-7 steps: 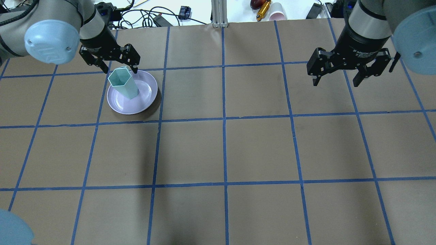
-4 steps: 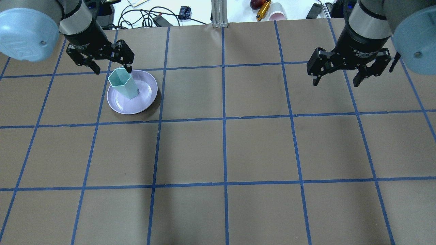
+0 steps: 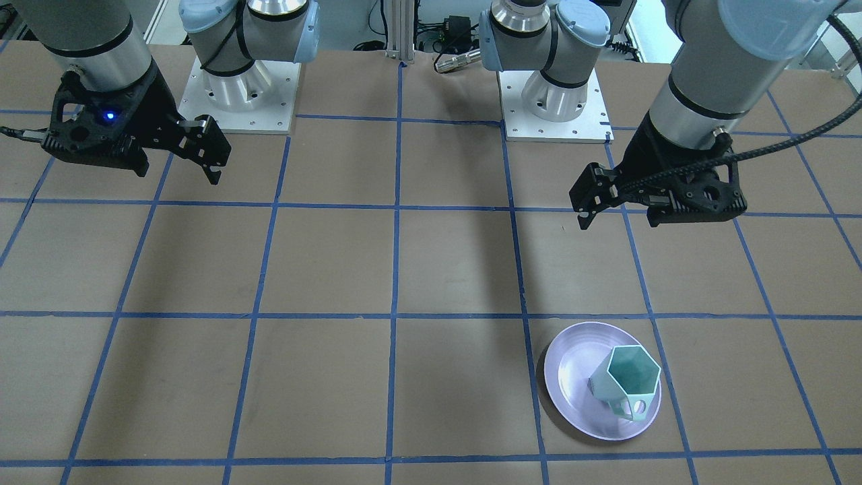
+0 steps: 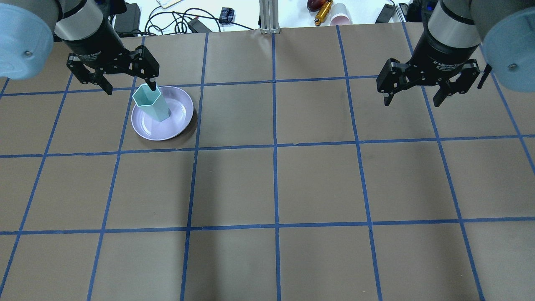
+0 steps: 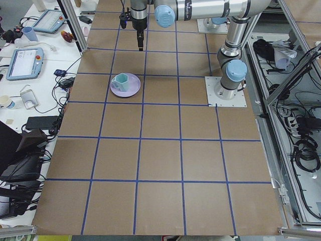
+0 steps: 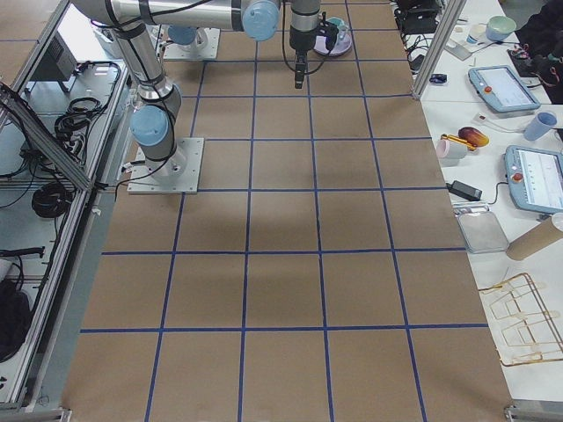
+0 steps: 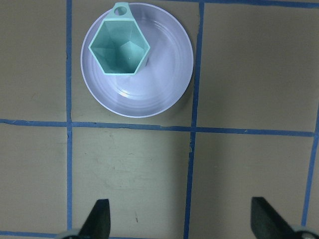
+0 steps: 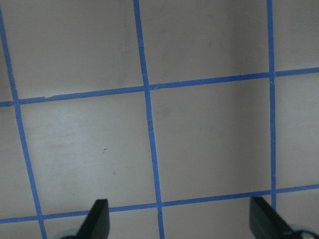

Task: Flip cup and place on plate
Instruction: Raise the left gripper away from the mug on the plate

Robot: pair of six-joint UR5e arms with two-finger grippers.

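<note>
Sitting on the plate, off-centre by its rim, the cup is upright, mouth up. My left pincer and right pincer hang wide open, empty. Risk: handle sits at the plate's edge; a nudge could tip the cup off.

1. This is a robotics lab: two industrial robot arms stand bolted through metal base plates to a surface covered in brown paper and marked into squares with blue tape.
2. Teach pendants lie on white side benches.
3. Aluminium framing posts stand at the surface's edge, and black cable bundles hang beside it.
</note>
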